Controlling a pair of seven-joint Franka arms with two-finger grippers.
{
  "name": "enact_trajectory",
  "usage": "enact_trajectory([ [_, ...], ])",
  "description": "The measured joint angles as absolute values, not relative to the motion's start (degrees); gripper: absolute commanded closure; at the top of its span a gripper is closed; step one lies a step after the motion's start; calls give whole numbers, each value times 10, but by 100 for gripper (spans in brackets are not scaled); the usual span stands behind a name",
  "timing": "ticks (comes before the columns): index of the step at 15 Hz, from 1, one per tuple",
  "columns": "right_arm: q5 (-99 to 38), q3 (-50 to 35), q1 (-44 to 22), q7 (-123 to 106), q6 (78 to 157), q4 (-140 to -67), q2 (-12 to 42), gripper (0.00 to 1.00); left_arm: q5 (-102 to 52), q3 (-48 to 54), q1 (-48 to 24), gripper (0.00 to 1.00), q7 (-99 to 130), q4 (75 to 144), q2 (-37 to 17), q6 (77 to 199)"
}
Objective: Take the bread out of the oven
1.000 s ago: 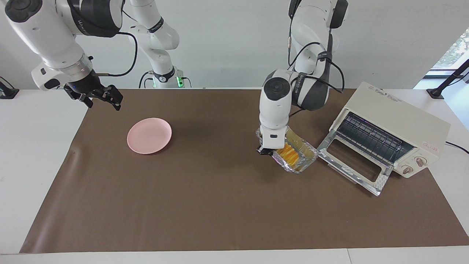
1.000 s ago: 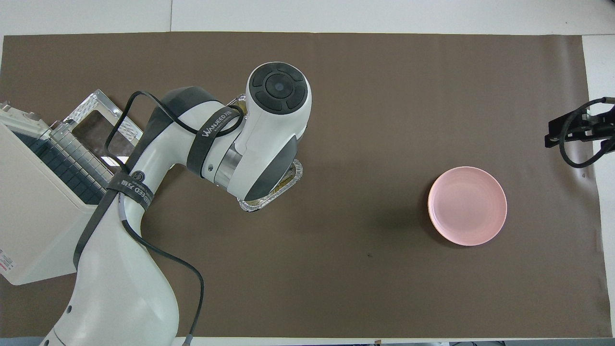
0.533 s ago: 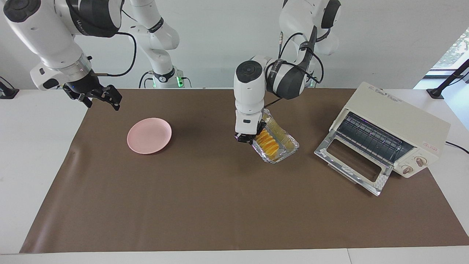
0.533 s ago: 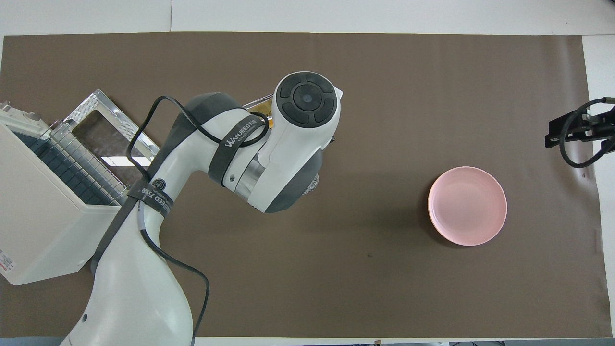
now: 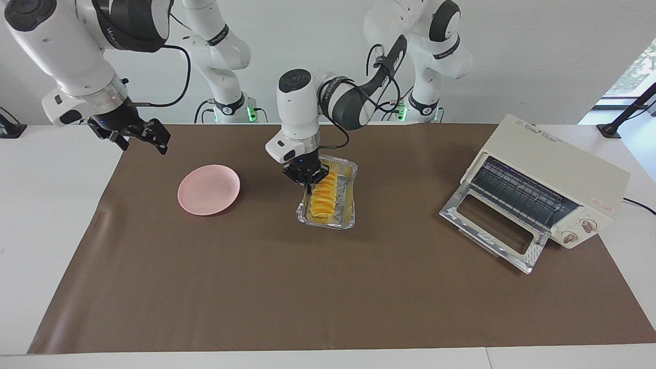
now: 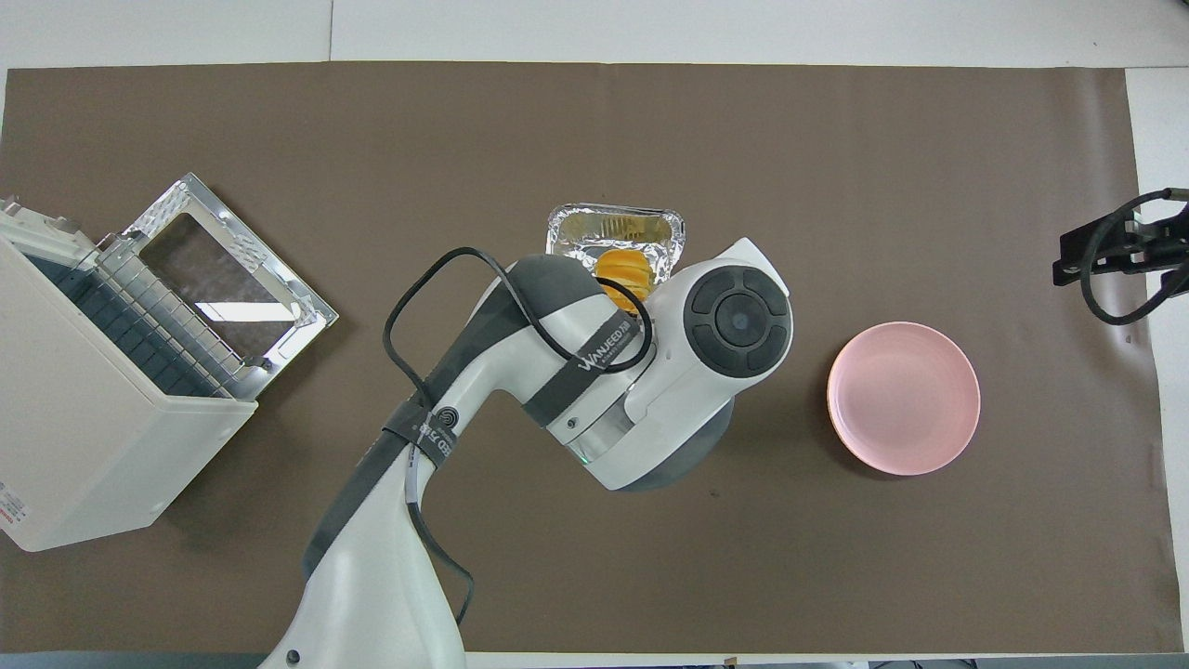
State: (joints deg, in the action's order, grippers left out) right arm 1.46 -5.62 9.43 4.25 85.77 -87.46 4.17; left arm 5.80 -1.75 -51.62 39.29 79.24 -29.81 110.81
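The bread (image 5: pixel 324 197) lies in a foil tray (image 5: pixel 344 219) mid-bench, between the pink plate (image 5: pixel 208 189) and the oven (image 5: pixel 548 182), whose door hangs open. The left pincer (image 5: pixel 306 177) is pressed together on the tray's rim. The right pincer (image 5: pixel 146 134), spread, waits above the bench's edge near the plate.

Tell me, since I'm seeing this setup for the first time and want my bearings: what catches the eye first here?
The left gripper, shut on the rim of a foil tray mid-table, with the yellow-orange bread lying in it. Toward the left arm's end stands the cream oven, its glass door folded down and its rack bare. The pink plate lies empty toward the right arm's end, where the right gripper waits open above the mat's edge.
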Motion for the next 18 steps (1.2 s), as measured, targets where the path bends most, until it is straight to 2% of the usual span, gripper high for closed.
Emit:
enact_trajectory([
  [6, 13, -58, 94, 24, 867, -884, 41, 0, 58, -20, -544, 100, 436, 791, -347, 1104],
  [17, 1, -66, 91, -11, 927, -916, 28, 0, 58, -23, -574, 100, 494, 832, -359, 1176],
  [18, 1, -66, 91, -11, 933, -917, 28, 0, 58, -23, -574, 97, 494, 839, -359, 1184],
])
